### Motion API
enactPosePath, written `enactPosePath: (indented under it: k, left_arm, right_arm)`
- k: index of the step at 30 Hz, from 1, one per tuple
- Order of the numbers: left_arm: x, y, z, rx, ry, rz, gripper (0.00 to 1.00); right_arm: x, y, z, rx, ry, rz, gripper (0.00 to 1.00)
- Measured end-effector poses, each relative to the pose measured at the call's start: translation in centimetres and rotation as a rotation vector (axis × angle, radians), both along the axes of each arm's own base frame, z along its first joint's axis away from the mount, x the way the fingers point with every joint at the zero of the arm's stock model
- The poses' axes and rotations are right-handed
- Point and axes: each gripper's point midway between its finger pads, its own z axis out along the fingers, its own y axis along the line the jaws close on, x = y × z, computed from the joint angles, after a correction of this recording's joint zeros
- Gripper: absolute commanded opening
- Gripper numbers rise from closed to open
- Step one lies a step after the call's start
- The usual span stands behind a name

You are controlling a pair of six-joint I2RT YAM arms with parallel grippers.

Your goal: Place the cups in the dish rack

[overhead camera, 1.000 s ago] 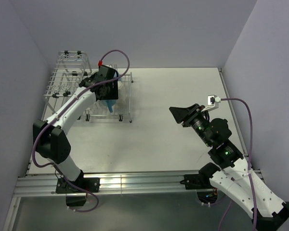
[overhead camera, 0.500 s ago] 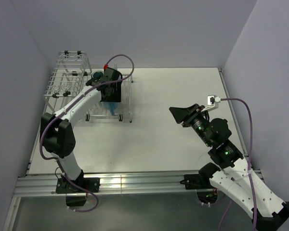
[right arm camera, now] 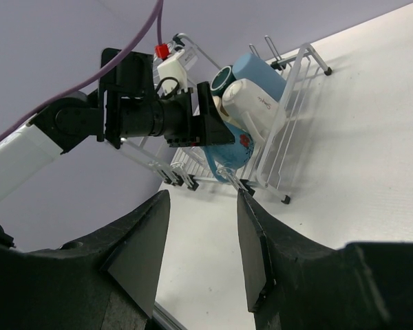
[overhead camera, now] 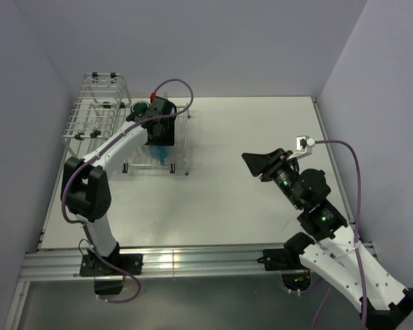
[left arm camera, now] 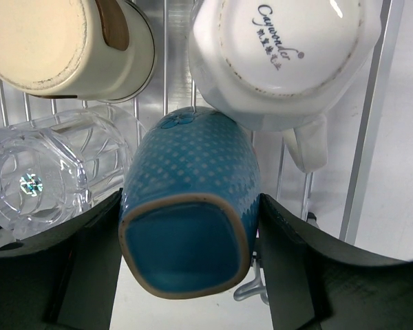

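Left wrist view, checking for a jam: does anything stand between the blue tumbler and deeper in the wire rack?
Yes: the white-bottomed mug lies right ahead of the blue dotted tumbler, seemingly touching it, the cream mug alongside that, and the clear glass beside the tumbler.

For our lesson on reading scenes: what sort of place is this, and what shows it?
Probably a robot test bench, not a kitchen: left arm and right arm bolted to a rail, a white table between plain walls, and a dish rack holding cups.

We list one white table, matte and rectangular; lavender walls standing around it on three sides; one aluminium rail running along its near edge.
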Motion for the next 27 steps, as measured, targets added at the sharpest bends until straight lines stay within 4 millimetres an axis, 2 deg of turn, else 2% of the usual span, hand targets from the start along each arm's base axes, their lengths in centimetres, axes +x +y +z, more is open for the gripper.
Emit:
enactPosePath:
  k: [13,22,27]
  left_arm:
    - [0.7,0.1,-0.4,-0.015,0.005,0.013,0.00]
    - [1.5,1.0,-1.3,-0.012,0.012,0.041,0.00]
    - [1.6,1.0,-1.3,-0.012,0.009,0.042,0.09]
  right_arm:
    - [0.2,0.1,-0.3,-0.006,0.009,0.000,0.51]
    - [0.2,0.1,-0.3,-0.007,0.010,0.001,0.52]
    - [0.2,0.2,-0.3,-0.007,0.010,0.003,0.51]
